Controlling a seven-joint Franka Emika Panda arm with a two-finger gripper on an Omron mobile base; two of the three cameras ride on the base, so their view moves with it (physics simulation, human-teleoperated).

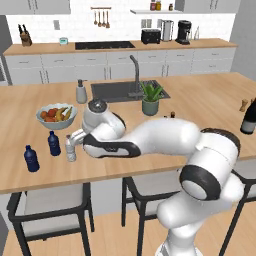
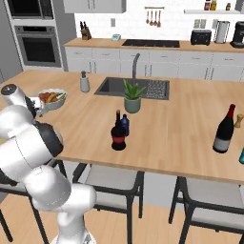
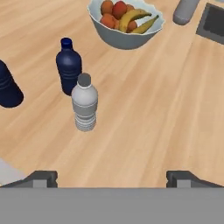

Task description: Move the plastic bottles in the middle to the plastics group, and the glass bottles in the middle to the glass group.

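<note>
Fingertips (image 3: 43,178) spread wide at the bottom of the hand view, the gripper (image 3: 112,179) gaping, nothing between them. Just above, left of centre, the clear greyish bottle (image 3: 84,104) stands upright, free, beside two dark blue bottles (image 3: 68,70) at upper left. Top centre, the fruit bowl (image 3: 124,40) holds bananas and oranges. No readable lettering anywhere.

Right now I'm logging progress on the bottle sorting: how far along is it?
Partly done, by the look of it: the clear bottle stands upright by the two dark blue bottles near the fruit bowl. In hand: nothing; the claw is open, apart from it. Left: the blue-capped bottle and the red-banded bottle wait mid-counter, the latter far from the tall glass bottle.
</note>
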